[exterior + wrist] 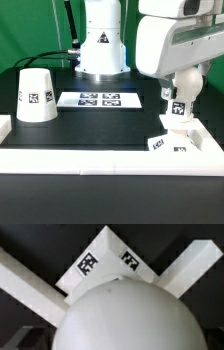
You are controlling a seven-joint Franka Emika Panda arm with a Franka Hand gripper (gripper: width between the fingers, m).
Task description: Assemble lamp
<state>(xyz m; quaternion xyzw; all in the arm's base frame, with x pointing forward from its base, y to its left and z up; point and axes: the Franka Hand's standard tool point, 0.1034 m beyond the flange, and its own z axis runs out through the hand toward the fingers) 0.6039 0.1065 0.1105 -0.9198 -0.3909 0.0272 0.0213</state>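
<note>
- The robot arm's pincer [178,98] hangs over the lamp parts near the exterior view's right. Its jaws are spread as wide as they go, and it appears to hold nothing. The fingers show only in the wrist view's bottom corners, so contact with the bulb cannot be ruled out.
- Directly beneath it, the smooth, matt white egg-round bulb [120,317] fills the wrist view. It hides its own foot, so how deep it sits cannot be seen.
- The bulb stands on the small, blocky white lamp base [101,262], a sharp-cornered piece bearing two black-and-white square tags on its upper faces.
- The base sits close to a corner of the raised white border [100,158], whose straight bars run out from behind the block on either side in the wrist view.
- The step in hand looks to be seating the bulb in the base. The next move probably calls for closing squarely on the slippery round bulb and turning it without tilting it.
- The flat white marker board [100,99] lies mid-counter, well apart from the lamp.
- The white truncated-cone shade [37,95], plain and hard-looking with several tags around its side, waits wide end down at the exterior view's left on the black counter [100,130]. It is not yet fitted.
</note>
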